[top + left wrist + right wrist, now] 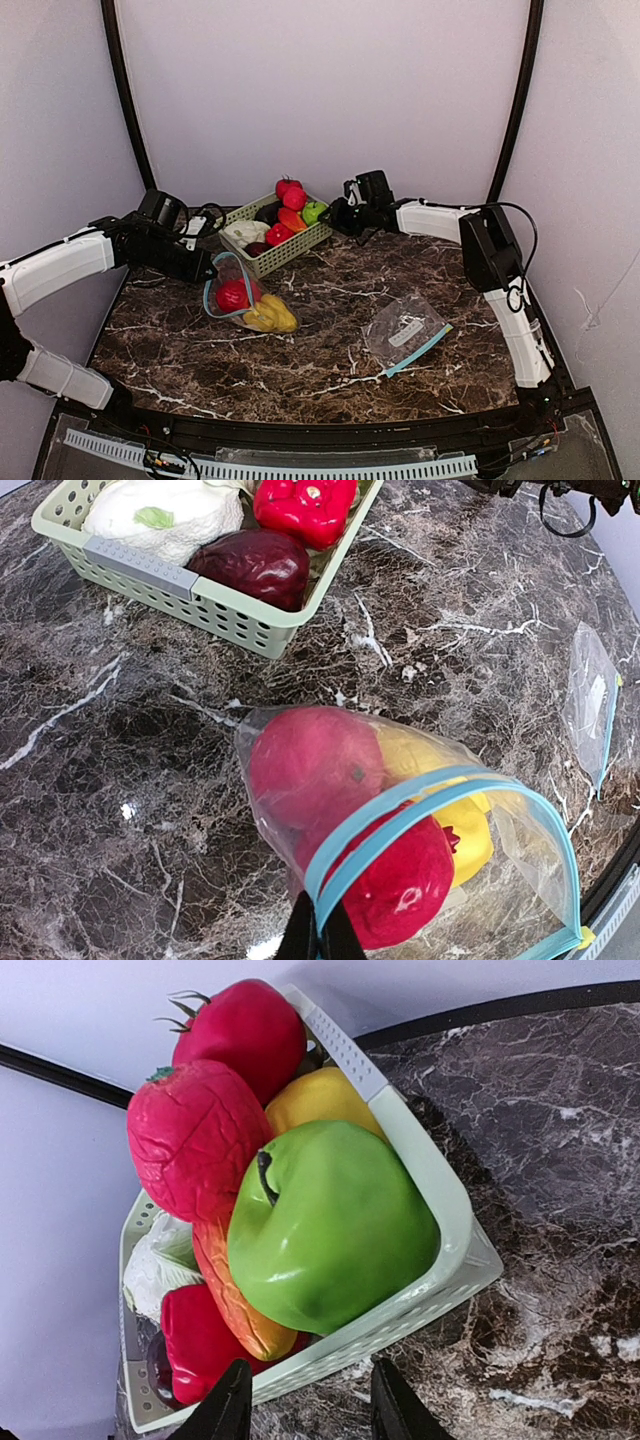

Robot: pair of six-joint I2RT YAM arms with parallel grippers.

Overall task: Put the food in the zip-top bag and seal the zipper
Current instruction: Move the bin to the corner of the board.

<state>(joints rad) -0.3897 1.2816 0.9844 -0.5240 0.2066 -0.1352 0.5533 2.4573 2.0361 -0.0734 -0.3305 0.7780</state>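
Observation:
My left gripper (207, 268) (320, 935) is shut on the blue zipper edge of a clear zip-top bag (238, 295) (430, 790), holding its mouth up. Inside lie two red fruits (310, 765) (400, 885) and a yellow piece (470, 825). More food sits in the pale green basket (290, 252) (450, 1220): a green apple (314, 211) (330, 1225), red fruits (195, 1135), an orange piece (235, 1305), a pale cabbage (160, 515) and a dark purple piece (255, 565). My right gripper (335, 215) (310, 1405) is open just outside the basket's right wall, level with the apple, with nothing between its fingers.
A second, flat zip-top bag (405, 333) (590, 695) lies on the marble table to the right of centre. Grey walls and black corner posts close in the back and sides. The basket stands at the back of the table.

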